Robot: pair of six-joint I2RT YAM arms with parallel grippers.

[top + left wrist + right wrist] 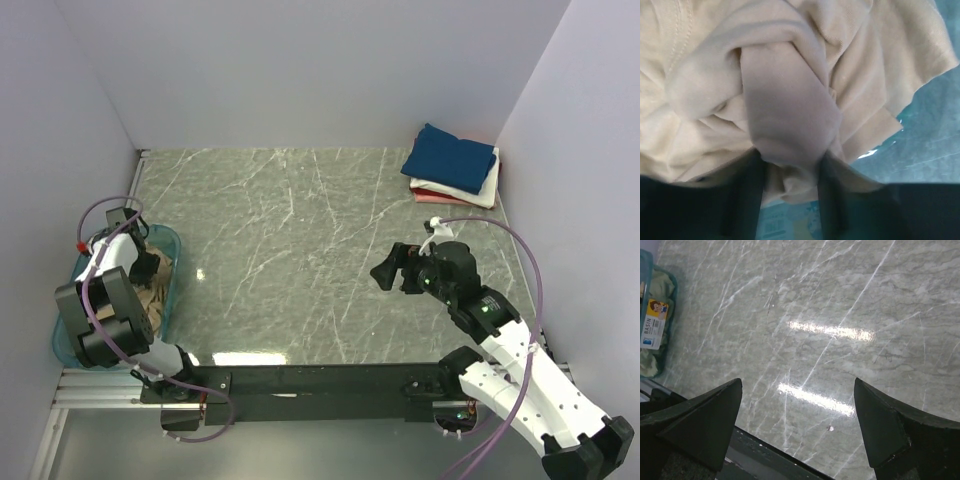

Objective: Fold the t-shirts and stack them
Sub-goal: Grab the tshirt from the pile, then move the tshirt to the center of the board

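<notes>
A crumpled tan t-shirt point(785, 100) lies inside the translucent teal tub point(176, 243) at the table's left edge. My left gripper point(146, 265) reaches down into the tub; in the left wrist view its two dark fingers point(752, 190) press on either side of a bunched fold of the tan cloth, so the left gripper point(790, 161) is closing on it. At the back right sits a stack of folded t-shirts: navy blue point(450, 157) on top, white point(486, 190) under it, pinkish red point(432, 198) at the bottom. My right gripper point(386, 271) hovers open over bare table, its jaws point(797, 390) wide apart with nothing between them.
The grey marble tabletop point(300, 240) stretches between the tub and the stack. White walls close it in at the back and both sides. A black rail point(320, 380) runs along the near edge. The tub point(671, 330) carries a paper label point(655, 322).
</notes>
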